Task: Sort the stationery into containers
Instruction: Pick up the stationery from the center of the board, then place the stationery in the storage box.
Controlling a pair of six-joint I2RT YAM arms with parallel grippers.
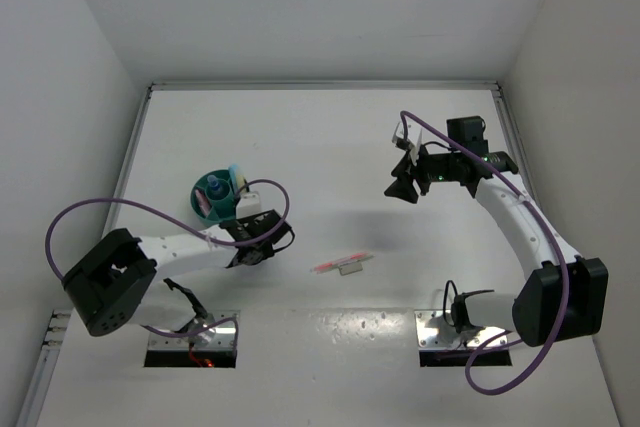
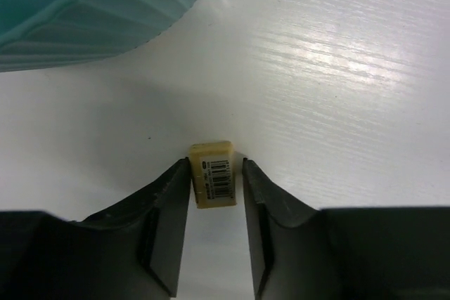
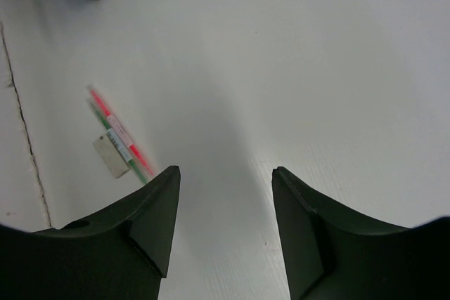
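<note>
Left pincer [image 2: 216, 173] astride eraser [image 2: 213, 183] — long axis along fingers.

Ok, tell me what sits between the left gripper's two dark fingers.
In the left wrist view, a small beige eraser with a barcode label sits between the left gripper's dark fingers, just short of the round teal ribbed plastic cup.

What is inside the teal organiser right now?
The teal organiser holds a blue stick, a light-blue piece and something pink; its lower right edge is hidden by the left gripper.
</note>
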